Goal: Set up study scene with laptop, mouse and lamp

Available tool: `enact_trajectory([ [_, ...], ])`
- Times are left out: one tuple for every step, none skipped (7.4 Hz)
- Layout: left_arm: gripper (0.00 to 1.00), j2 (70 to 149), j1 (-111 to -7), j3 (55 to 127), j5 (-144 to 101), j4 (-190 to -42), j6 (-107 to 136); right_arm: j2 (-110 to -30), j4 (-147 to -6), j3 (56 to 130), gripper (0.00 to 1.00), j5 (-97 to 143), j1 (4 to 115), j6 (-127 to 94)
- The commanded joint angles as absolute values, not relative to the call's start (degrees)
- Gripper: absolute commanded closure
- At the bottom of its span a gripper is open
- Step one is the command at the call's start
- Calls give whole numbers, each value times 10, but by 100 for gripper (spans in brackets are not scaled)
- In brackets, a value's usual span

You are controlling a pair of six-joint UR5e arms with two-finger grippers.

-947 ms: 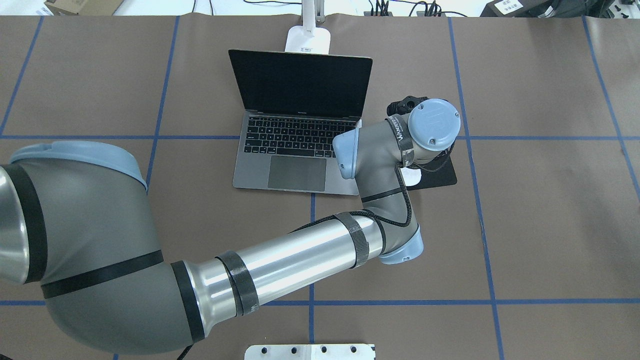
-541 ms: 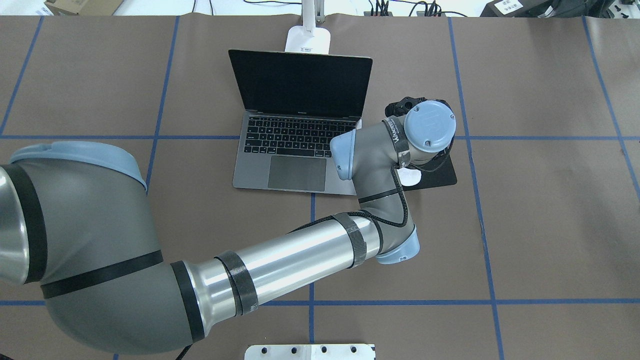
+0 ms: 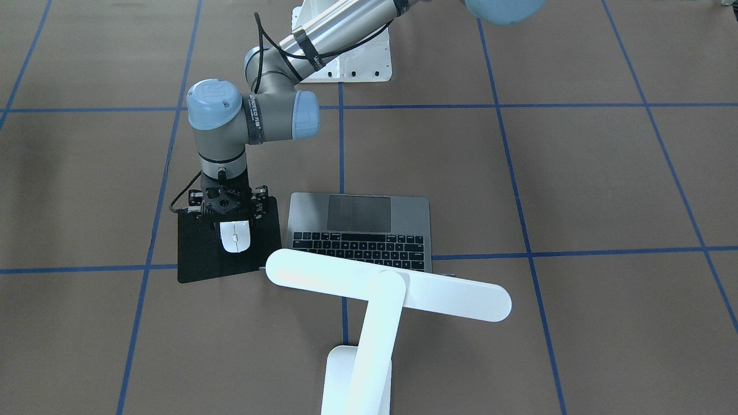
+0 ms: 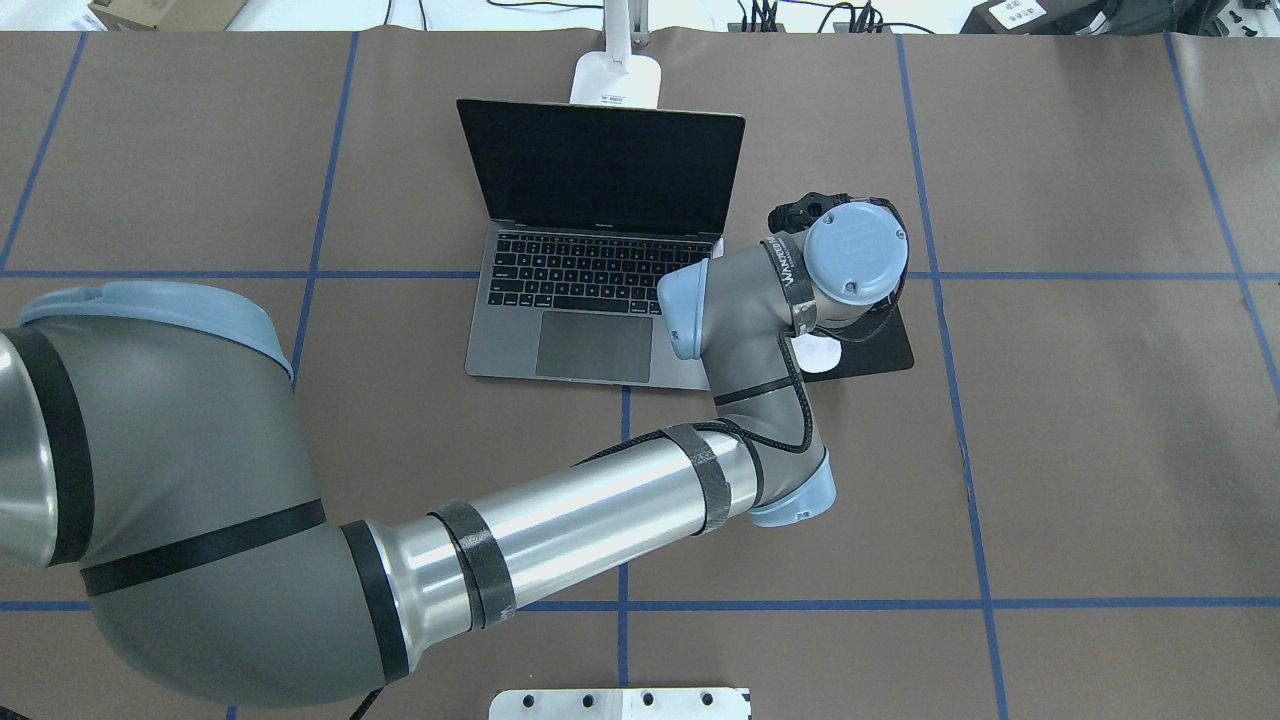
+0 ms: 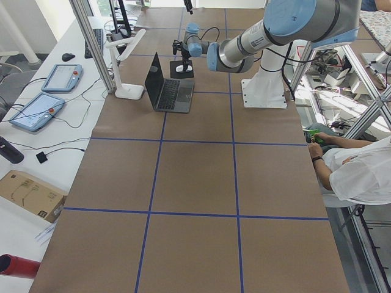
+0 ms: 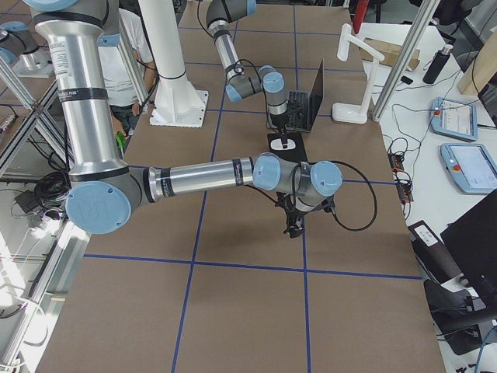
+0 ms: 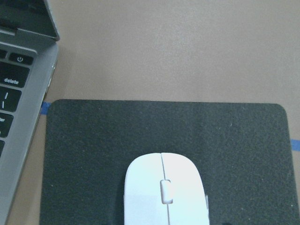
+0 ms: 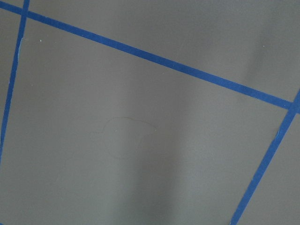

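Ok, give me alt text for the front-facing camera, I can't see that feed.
The left gripper hangs close over the white mouse, which lies on a black pad at the view's left of the open grey laptop. In the foreground the white lamp stretches its light bar across the laptop's lid.

In the overhead view the left arm (image 4: 750, 310) covers most of the mouse (image 4: 818, 353) and of the black pad (image 4: 890, 352). In the left wrist view the mouse is cut at 6 o'clock and the laptop (image 7: 18, 117) at 9 o'clock. In the front view the lamp (image 3: 375, 311) hides the laptop's screen. The right gripper (image 6: 293, 227) is out of frame there.
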State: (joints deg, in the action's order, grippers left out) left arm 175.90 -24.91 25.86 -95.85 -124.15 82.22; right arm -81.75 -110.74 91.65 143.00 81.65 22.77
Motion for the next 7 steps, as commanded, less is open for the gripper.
enact_trajectory([
  [8,1747,-272,344,-997,-1177,809,-817,-1107,917,1,1430,817,228],
  [5,1705,-292,448,-1035,-1095,785,-810,-1107,917,1,1429,817,228],
  [4,1628,-307,573,-1075,-1046,767,-809,-1107,914,1,1427,817,228],
  [4,1572,-341,645,-1128,-1001,721,-800,-1107,911,1,1425,817,229],
  [2,1518,-374,716,-1164,-959,660,-797,-1107,911,1,1422,817,228],
  [2,1412,-394,837,-1178,-947,610,-791,-1107,911,1,1416,817,228],
  [1,1300,-429,940,-1202,-945,548,-791,-1097,909,1,1411,817,220],
])
